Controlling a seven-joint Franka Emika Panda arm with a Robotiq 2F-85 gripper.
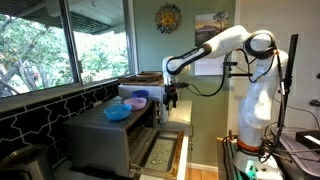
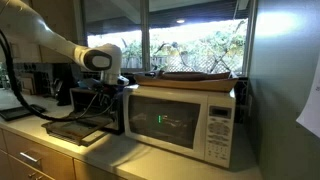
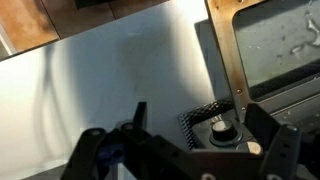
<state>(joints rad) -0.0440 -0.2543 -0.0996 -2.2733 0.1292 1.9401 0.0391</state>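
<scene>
My gripper (image 1: pixel 172 96) hangs open beside the front of a silver toaster oven (image 1: pixel 112 140), and it holds nothing. In the wrist view its two dark fingers (image 3: pixel 139 116) spread wide around a round black knob (image 3: pixel 222 128) on a dark panel below, without touching it. A bare silver surface (image 3: pixel 120 70) fills most of that view. In an exterior view the gripper (image 2: pixel 108 95) sits at the left end of the microwave (image 2: pixel 185 118), above the toaster oven's open door.
A blue bowl (image 1: pixel 118 112), a pink bowl (image 1: pixel 138 101) and a blue dish (image 1: pixel 135 92) rest on the toaster oven's top. A brown tray (image 2: pixel 195 77) lies on the microwave. Windows (image 1: pixel 60 40) run behind, and the toaster oven's open door (image 3: pixel 280 45) lies below my gripper.
</scene>
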